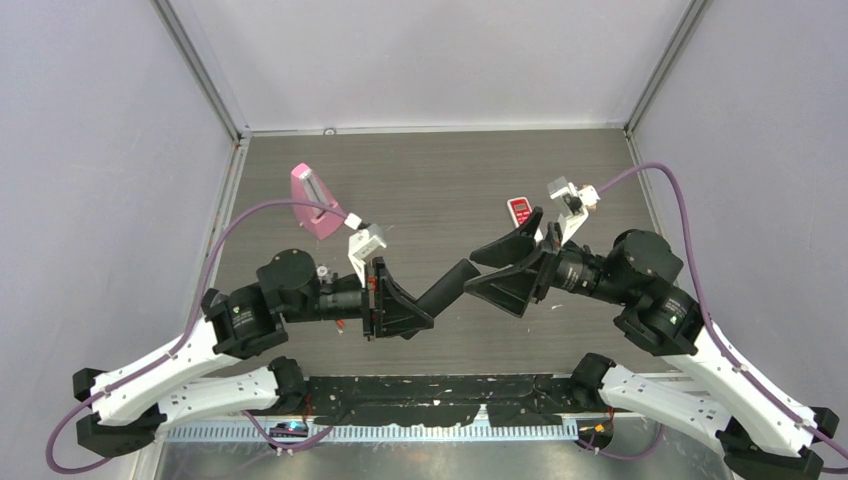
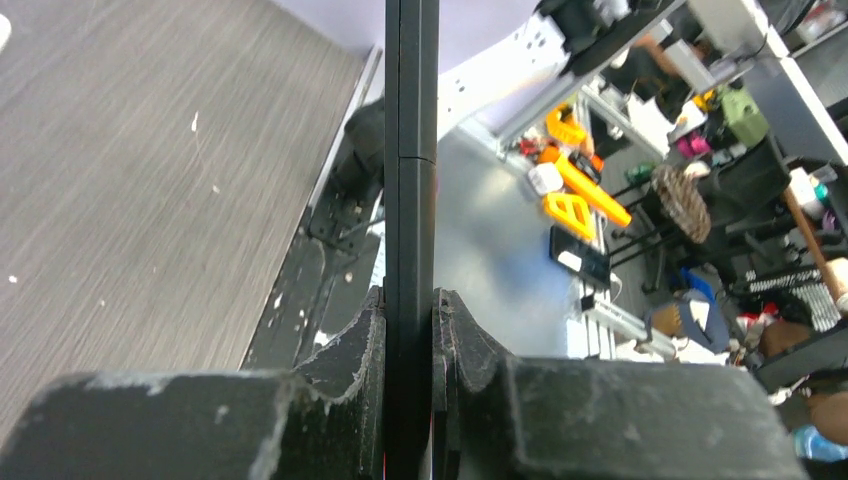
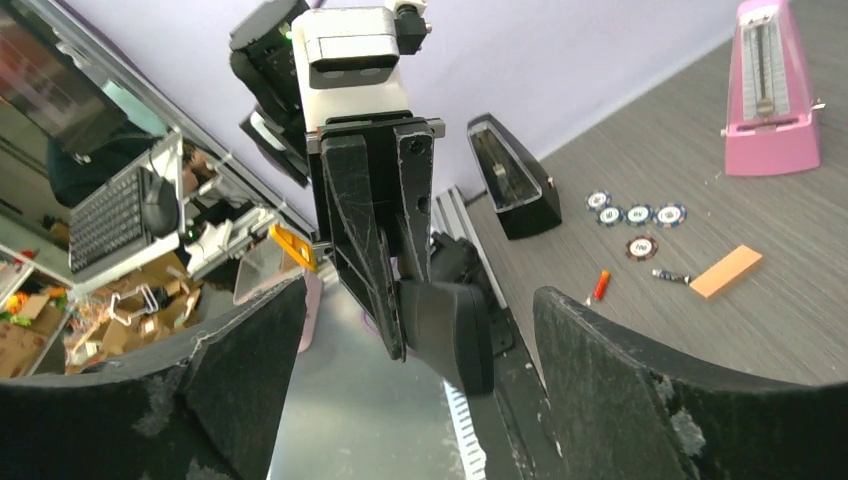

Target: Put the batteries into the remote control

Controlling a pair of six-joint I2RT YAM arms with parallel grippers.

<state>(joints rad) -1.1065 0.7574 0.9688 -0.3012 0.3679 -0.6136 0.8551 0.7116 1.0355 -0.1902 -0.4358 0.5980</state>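
Observation:
The remote control [image 1: 448,285] is a long black bar held off the table, and my left gripper [image 1: 402,308] is shut on its lower end. In the left wrist view the remote [image 2: 411,180] shows edge-on, pinched between the jaws of the left gripper [image 2: 410,330]. My right gripper [image 1: 473,273] is open, its fingers on either side of the remote's free end [image 3: 450,330] without touching it. One orange-red battery [image 3: 600,285] lies on the table beyond it. In the right wrist view the right gripper [image 3: 420,350] has nothing gripped.
A pink metronome [image 1: 315,200] stands at the back left, and a small red gadget [image 1: 519,210] lies at the back right. The right wrist view shows a black metronome [image 3: 513,180], several poker chips [image 3: 637,215], a tan wooden block [image 3: 727,272] and a small dark piece [image 3: 672,275].

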